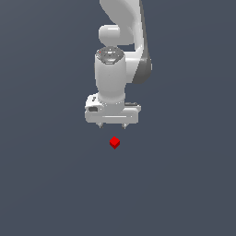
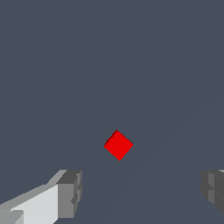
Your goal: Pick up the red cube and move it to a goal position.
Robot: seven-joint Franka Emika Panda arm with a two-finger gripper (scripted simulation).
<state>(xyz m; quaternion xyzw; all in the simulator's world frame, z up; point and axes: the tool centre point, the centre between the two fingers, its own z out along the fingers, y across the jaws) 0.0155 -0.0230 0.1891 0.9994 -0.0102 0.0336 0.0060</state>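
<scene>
The red cube (image 1: 115, 142) is a tiny bright red cube on the dark grey surface, just in front of and below the white gripper (image 1: 112, 126) in the exterior view. The gripper points down and is open, its two short fingertips spread far wider than the cube. In the wrist view the cube (image 2: 118, 145) lies turned like a diamond, apart from both fingers. One grey finger pad (image 2: 70, 194) and the other (image 2: 214, 189) stand wide apart with nothing between them.
The white arm (image 1: 122, 32) rises behind the gripper to the top of the exterior view. The plain dark grey surface (image 1: 184, 184) fills the rest of both views. No goal marker shows.
</scene>
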